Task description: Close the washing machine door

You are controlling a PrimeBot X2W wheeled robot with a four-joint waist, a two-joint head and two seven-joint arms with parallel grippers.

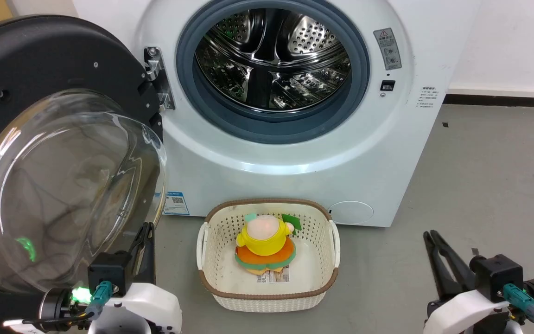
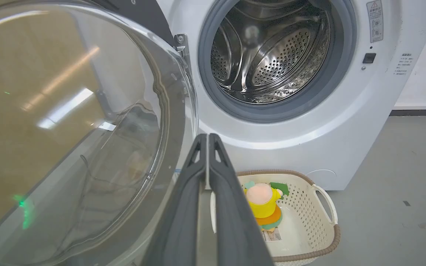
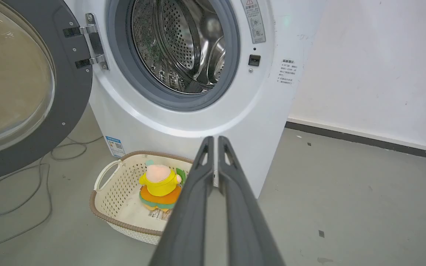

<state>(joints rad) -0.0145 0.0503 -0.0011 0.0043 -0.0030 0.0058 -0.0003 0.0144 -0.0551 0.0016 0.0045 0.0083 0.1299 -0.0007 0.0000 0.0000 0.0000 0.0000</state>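
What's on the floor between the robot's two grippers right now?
In the head view, a cream perforated basket holding a yellow and orange plush toy sits on the floor between the left gripper and the right gripper.

The washing machine (image 1: 295, 157) is white, its door (image 1: 40, 60) black-framed, the basket (image 1: 267, 301) cream (brown-trimmed).

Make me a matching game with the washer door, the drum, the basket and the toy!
Things: 1 washing machine door; 2 drum; 3 basket; 4 plush toy.
States: A sits in the basket; B swung wide open; C shiny steel with holes; D on the floor before the washing machine.
Pairs: 1-B; 2-C; 3-D; 4-A.
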